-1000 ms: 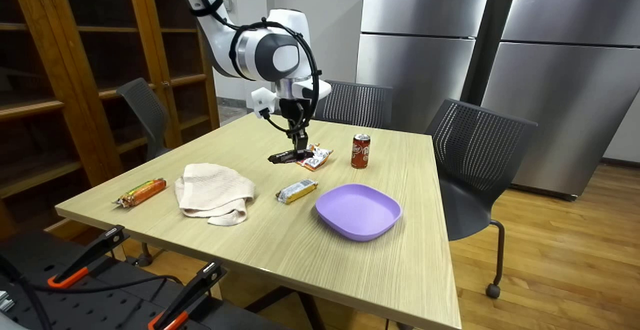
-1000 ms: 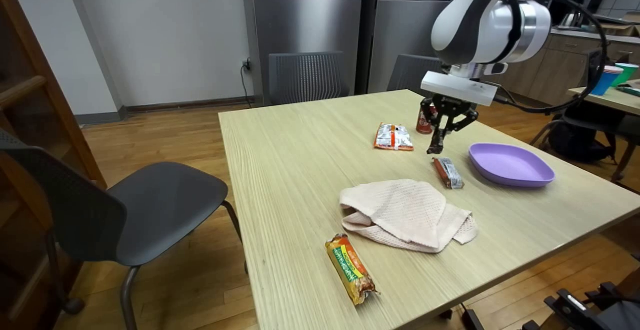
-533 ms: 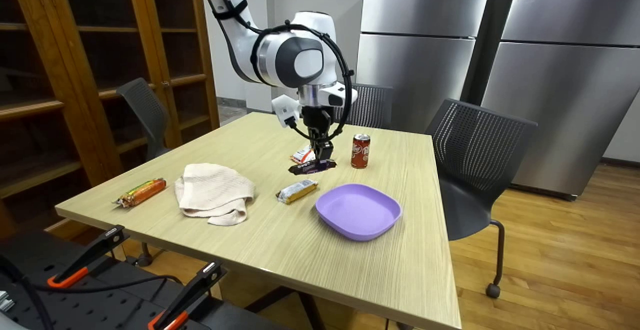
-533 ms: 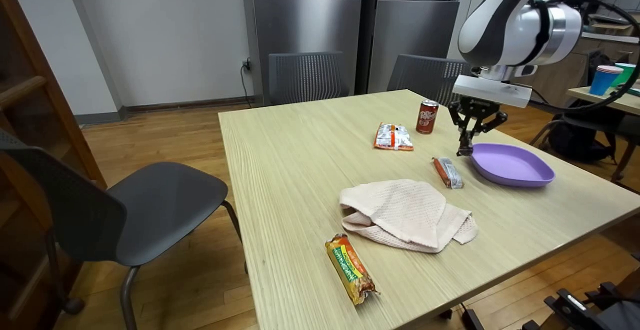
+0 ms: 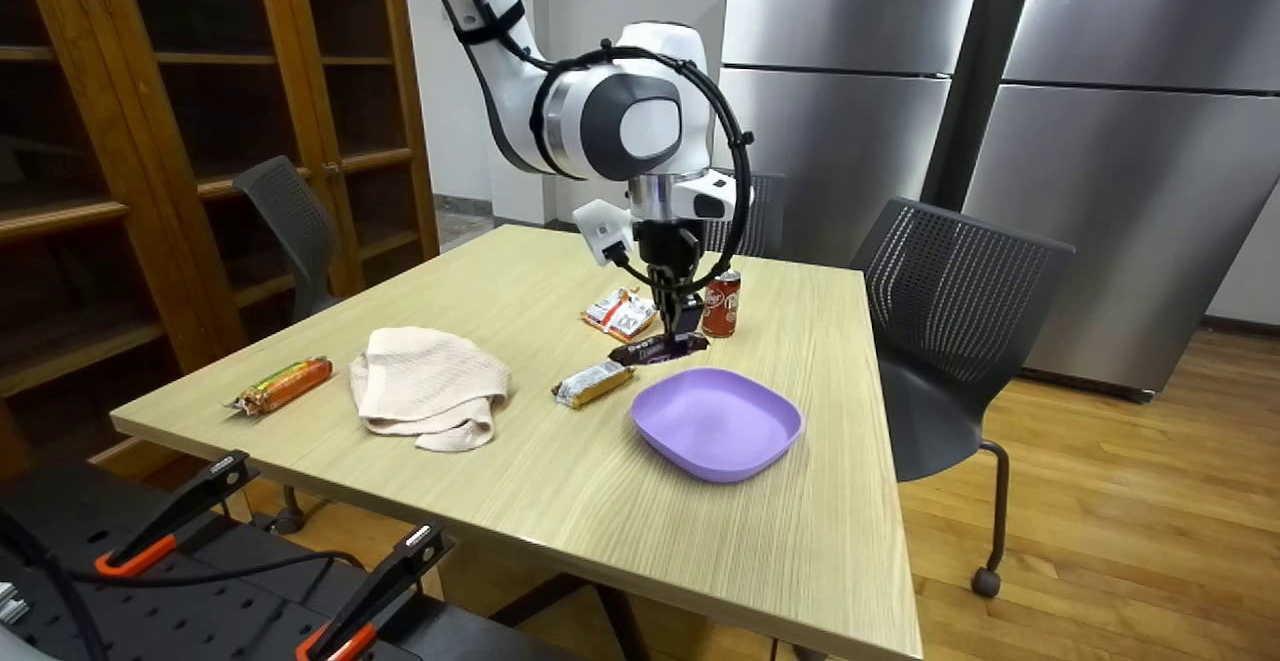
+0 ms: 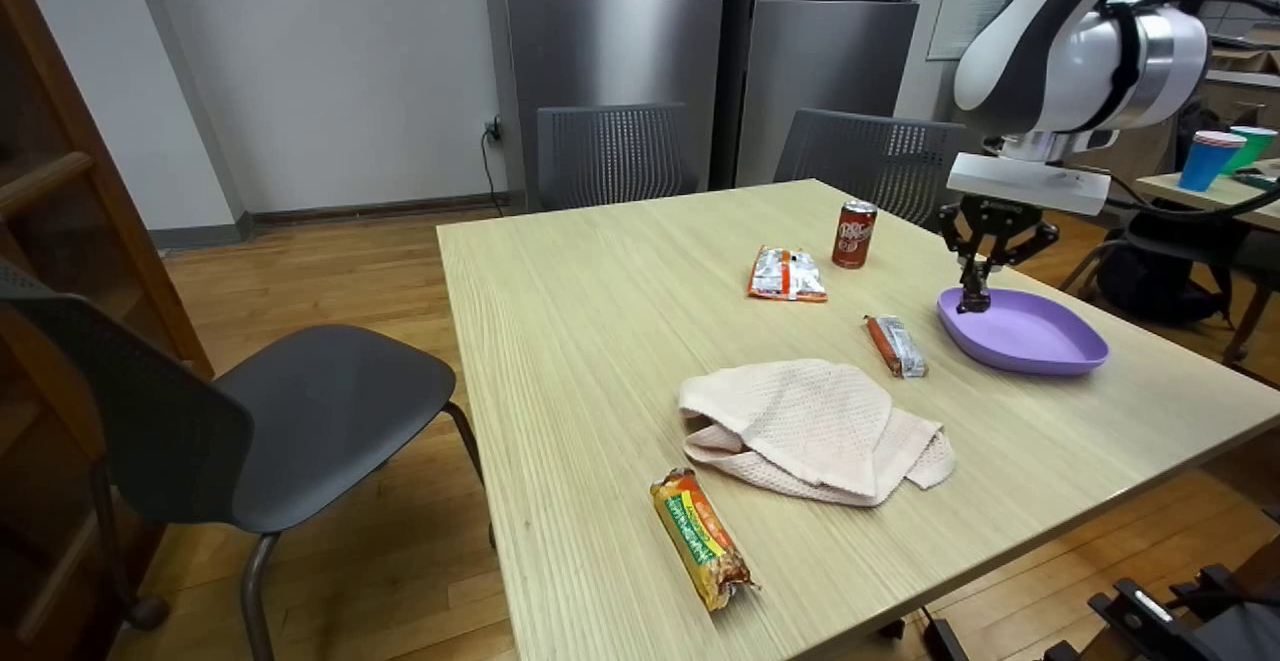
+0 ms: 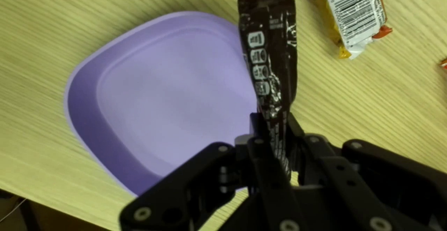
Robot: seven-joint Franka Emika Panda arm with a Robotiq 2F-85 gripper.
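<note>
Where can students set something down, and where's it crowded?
In an exterior view, bare table stretches from the left edge to the snack packet and beige cloth. Another patch lies between the purple plate and the near edge. Crowded: beside the plate, with a yellow-wrapped bar and the fingers holding a brown-wrapped bar.

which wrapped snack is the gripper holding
The dark brown bar, clamped in the gripper. The orange-yellow bar beside the cloth, the yellow-white bar and the silver-orange packet all lie on the table.

a red can point(image 6: 853, 234) reads "dr pepper" | dark wrapper point(image 7: 271, 61) bears "best before" | orange-yellow wrapper point(image 6: 702, 538) shows "nature valley"
</note>
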